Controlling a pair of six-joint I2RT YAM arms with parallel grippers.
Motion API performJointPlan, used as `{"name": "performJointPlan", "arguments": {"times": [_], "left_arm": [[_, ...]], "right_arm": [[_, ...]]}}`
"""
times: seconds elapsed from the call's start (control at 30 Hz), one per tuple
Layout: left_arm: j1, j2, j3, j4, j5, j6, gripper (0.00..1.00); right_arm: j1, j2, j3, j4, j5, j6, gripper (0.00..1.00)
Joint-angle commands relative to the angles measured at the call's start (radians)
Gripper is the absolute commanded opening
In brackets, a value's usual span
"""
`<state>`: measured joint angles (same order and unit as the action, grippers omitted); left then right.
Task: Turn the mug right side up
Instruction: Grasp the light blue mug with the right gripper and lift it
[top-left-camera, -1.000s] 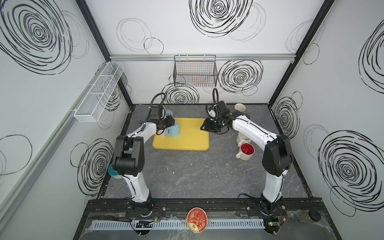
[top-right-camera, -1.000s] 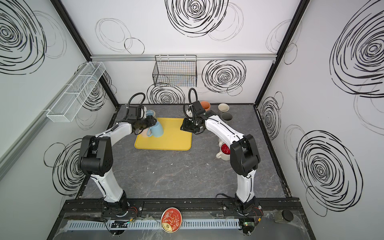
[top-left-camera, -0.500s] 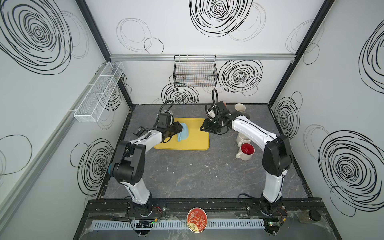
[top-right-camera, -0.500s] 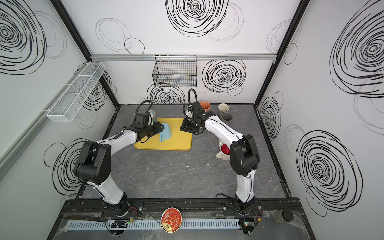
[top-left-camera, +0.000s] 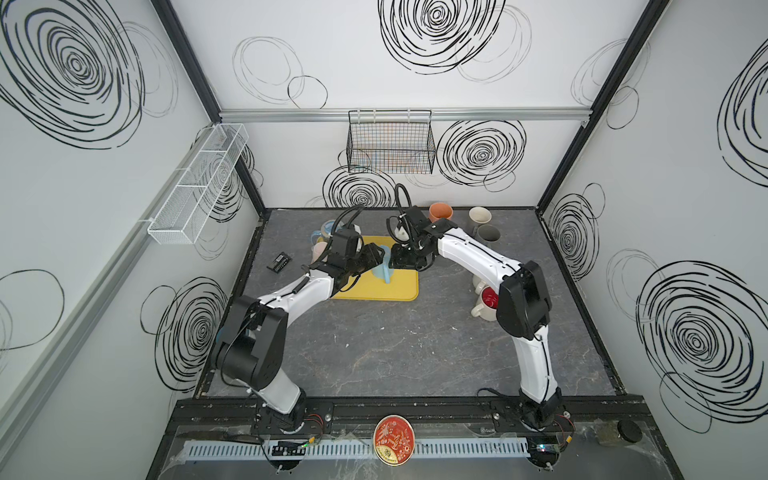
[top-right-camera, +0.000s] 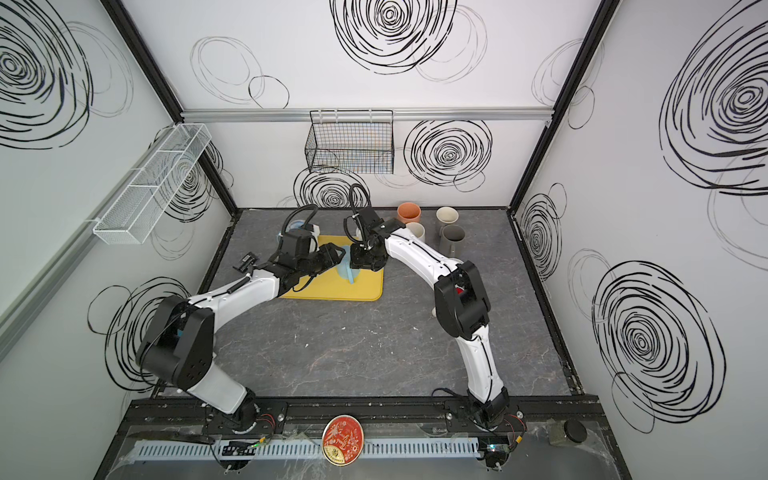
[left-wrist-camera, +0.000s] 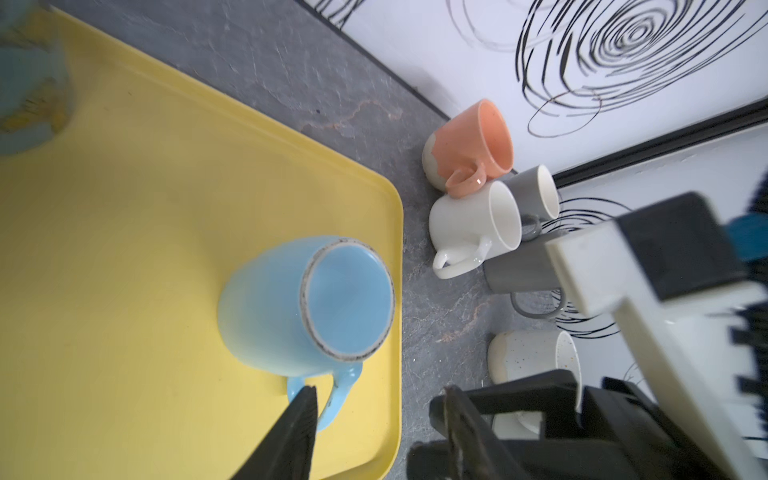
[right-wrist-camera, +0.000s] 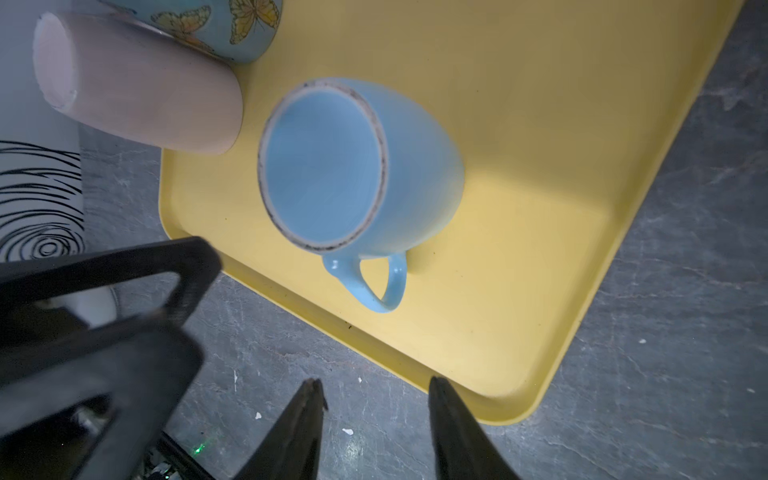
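Note:
A light blue mug (top-left-camera: 382, 269) (top-right-camera: 347, 270) stands on the yellow tray (top-left-camera: 401, 287) (top-right-camera: 368, 289) near its right end. A flat, grey-ringed end faces up (left-wrist-camera: 347, 297) (right-wrist-camera: 324, 166), which looks like its base. Its handle (right-wrist-camera: 384, 286) points toward the front. My left gripper (left-wrist-camera: 380, 397) (top-left-camera: 374, 257) is open just left of the mug, with one fingertip (left-wrist-camera: 305, 401) by the handle. My right gripper (right-wrist-camera: 374, 384) (top-left-camera: 409, 261) is open just right of the mug, its tips over the grey tabletop beside the tray's edge.
A pink mug (right-wrist-camera: 137, 91) lies beside a butterfly mug (right-wrist-camera: 232, 25) at the tray's back left. Orange (top-left-camera: 440, 212), cream (top-left-camera: 480, 216) and grey (top-left-camera: 488, 234) mugs stand at the back right, a red-lined one (top-left-camera: 488, 297) farther forward. A black device (top-left-camera: 279, 262) lies left.
My left gripper carried the blue mug from the tray's left side toward its right end, and the mug now stands there free of the jaws. The right gripper's jaws have widened slightly.

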<state>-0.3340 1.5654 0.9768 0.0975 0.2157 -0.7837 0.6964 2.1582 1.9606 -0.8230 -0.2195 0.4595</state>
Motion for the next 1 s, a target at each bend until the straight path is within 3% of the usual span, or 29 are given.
{"name": "performJointPlan", "arguments": {"times": [0.0,0.4,0.97], "left_arm": [[0.025,-0.095,-0.075,0.012,-0.049,-0.030,0.53],[0.084,-0.312,-0.283,-0.042,-0.092,-0.063,0.54],[0.060,-0.332,-0.309,-0.029,-0.107,-0.084,0.54]], "right_arm": [[0.036,0.066,0.108,-0.132,0.101,-0.060,0.48],[0.084,0.222,0.294,-0.203,0.201,-0.091,0.47],[0.073,0.264,0.297,-0.155,0.292,-0.136,0.43]]}}
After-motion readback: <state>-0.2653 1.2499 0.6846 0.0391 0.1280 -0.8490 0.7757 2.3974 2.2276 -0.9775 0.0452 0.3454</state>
